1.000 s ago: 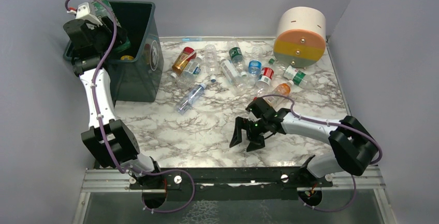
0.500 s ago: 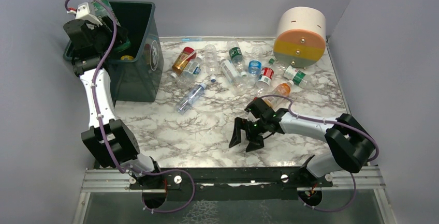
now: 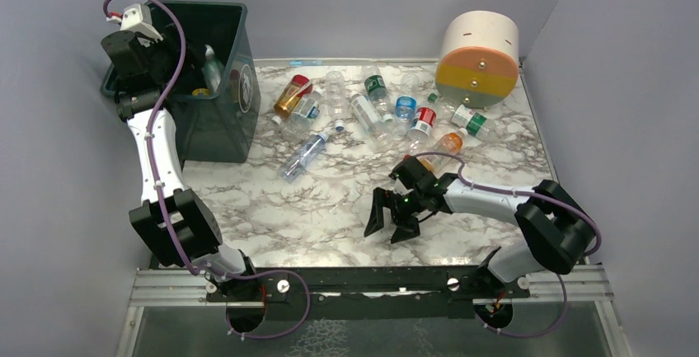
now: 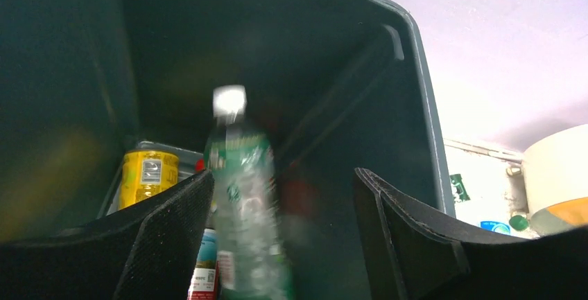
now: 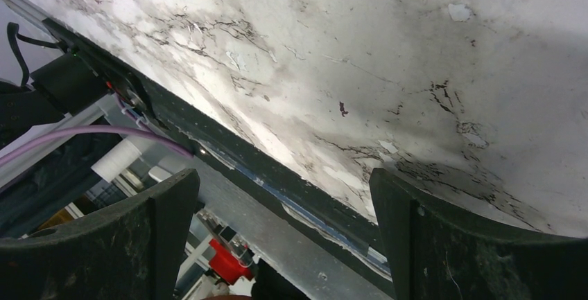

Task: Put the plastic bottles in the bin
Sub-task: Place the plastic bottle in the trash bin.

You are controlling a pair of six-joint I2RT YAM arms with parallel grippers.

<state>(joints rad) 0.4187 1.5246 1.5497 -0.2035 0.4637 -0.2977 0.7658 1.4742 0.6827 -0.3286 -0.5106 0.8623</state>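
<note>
Left gripper [image 4: 284,175] hanging over bin [image 3: 239,60], 10 o'clock, fingers spread, bottle [image 4: 239,175] seemingly falling in; right gripper [image 3: 394,221] idling, spread, empty.

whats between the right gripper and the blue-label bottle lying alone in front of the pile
Only bare marble table; the top view shows nothing between the right gripper and that bottle.

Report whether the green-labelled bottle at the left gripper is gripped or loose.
Loose: the bottle appears blurred beyond the parted fingers of the left gripper, inside the bin.
</note>
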